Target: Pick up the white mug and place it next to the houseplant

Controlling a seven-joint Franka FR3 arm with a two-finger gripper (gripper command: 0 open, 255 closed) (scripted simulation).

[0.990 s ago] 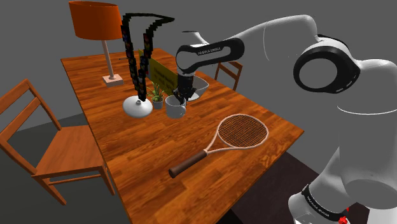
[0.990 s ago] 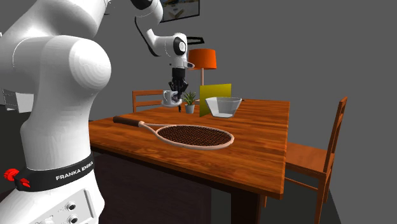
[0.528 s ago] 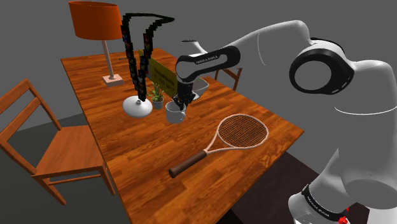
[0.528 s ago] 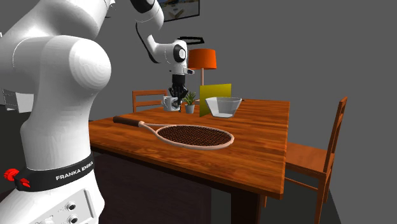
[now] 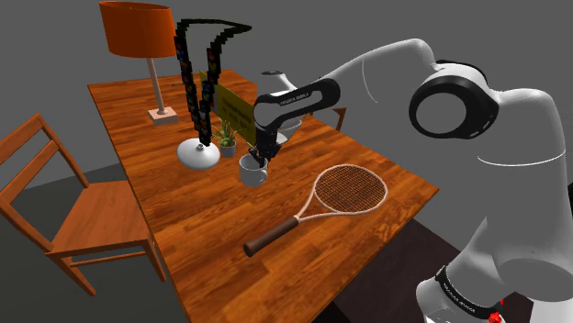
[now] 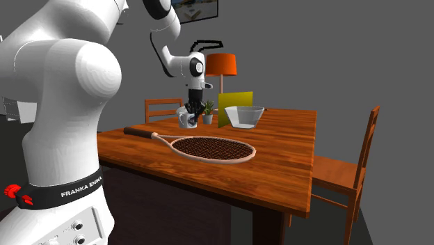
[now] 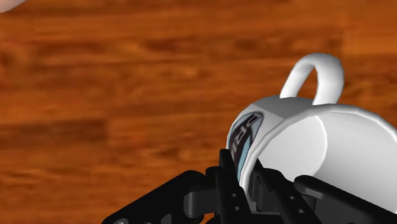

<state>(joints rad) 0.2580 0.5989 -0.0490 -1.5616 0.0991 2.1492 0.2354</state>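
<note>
Under tool [image 5: 261,157], white mug [image 5: 250,171], rim clasped

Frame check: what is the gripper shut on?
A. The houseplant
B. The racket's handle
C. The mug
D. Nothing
C: in the wrist view the gripper clasps the white mug by its wall at the rim.
</note>
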